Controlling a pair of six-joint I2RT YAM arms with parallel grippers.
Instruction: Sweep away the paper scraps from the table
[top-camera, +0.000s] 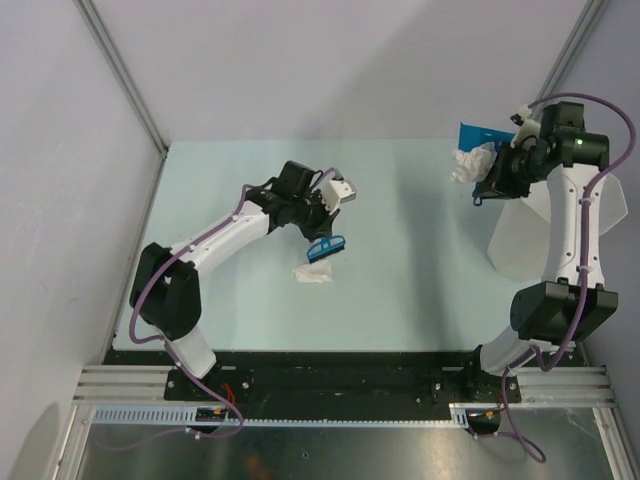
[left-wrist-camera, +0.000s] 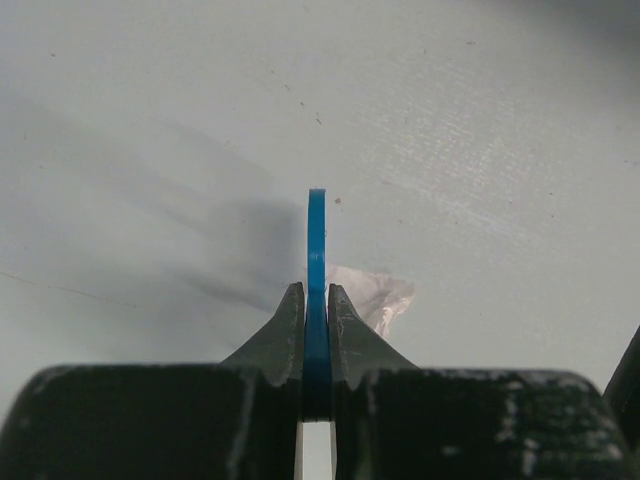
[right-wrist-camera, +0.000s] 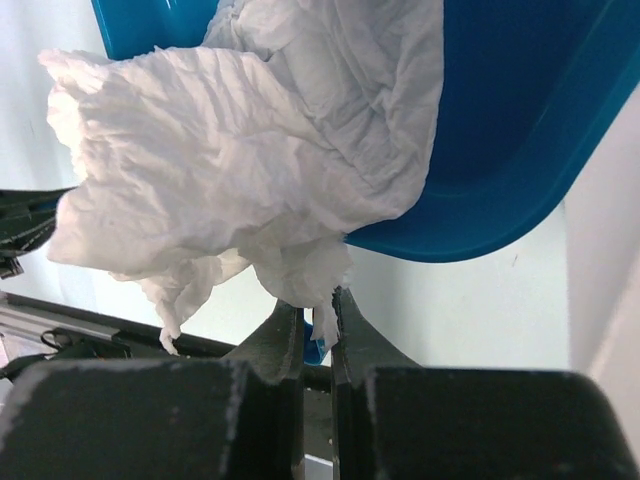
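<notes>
One crumpled white paper scrap (top-camera: 312, 273) lies on the pale green table (top-camera: 400, 280), just in front of a small blue brush (top-camera: 326, 247). My left gripper (top-camera: 316, 228) is shut on that brush. In the left wrist view its thin blue handle (left-wrist-camera: 317, 240) stands between the fingers, with the scrap (left-wrist-camera: 378, 295) just beyond to the right. My right gripper (top-camera: 497, 172) is raised at the far right, shut on the handle of a blue dustpan (top-camera: 478, 136). The dustpan (right-wrist-camera: 520, 130) carries a heap of paper scraps (right-wrist-camera: 250, 150) that hangs over its lip.
A tall white faceted bin (top-camera: 522, 240) stands at the right edge of the table, below and beside the raised dustpan. The right arm's column (top-camera: 572, 230) partly covers it. Grey walls close the table off at the back and left.
</notes>
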